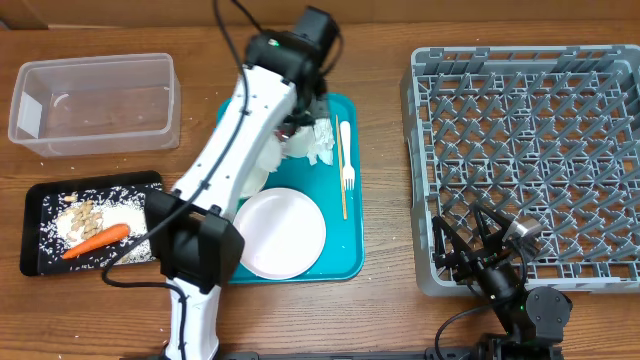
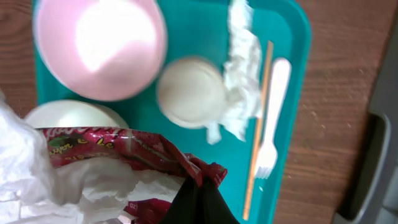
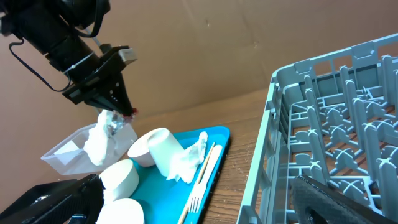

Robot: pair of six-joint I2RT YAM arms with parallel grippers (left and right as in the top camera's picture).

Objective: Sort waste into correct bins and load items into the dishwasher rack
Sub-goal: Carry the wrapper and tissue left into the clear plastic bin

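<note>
My left gripper (image 2: 199,200) is shut on the red crinkled wrapper (image 2: 118,146), with a crumpled white napkin (image 2: 68,183) bunched in it. It holds them above the teal tray's back left (image 3: 118,104). On the tray below are the pale plate (image 1: 280,232), the white cup (image 2: 189,92), a pink bowl, a white bowl (image 3: 121,177), another napkin (image 2: 242,93), the white fork (image 2: 273,118) and the wooden stick (image 2: 258,130). My right gripper (image 1: 467,236) is open and empty over the grey rack's (image 1: 530,130) front left corner.
The clear tub (image 1: 95,100) stands at the back left. The black tray (image 1: 45,200) at the front left holds the carrot (image 1: 95,240), rice and scraps. The teal tray (image 1: 345,255) lies between the bins and the rack.
</note>
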